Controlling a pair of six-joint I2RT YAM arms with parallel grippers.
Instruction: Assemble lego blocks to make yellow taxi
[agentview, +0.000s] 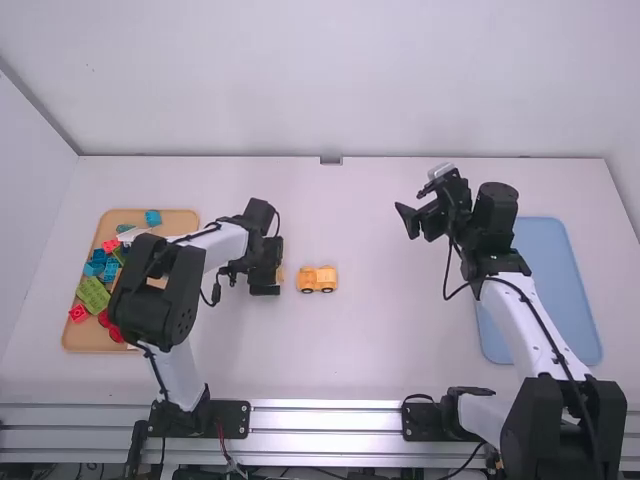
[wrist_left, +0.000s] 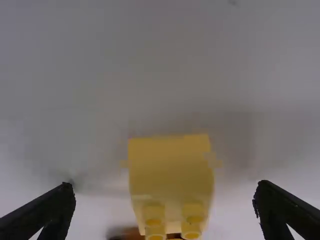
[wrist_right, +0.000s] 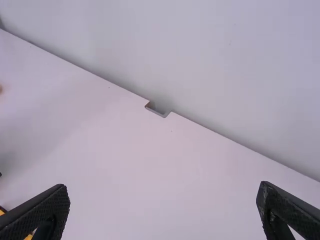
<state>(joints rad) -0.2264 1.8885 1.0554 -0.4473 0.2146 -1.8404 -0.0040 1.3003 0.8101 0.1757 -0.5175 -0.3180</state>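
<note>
High view, clock centred on yellow vehicle (agentview: 317, 279), twelve away from camera. Yellow block (agentview: 280, 274) near, at nine; left gripper (agentview: 267, 276) there too, fingers spread either side of block, apart from it. Right gripper (agentview: 413, 206) at two, fingers spread, nothing between.

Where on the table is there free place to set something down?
Free: the bare white table between the yellow toy car and the right gripper; also behind the car, up to the white wall. Crowded: the tan tray of coloured blocks, and beside the car, at the left gripper.
</note>
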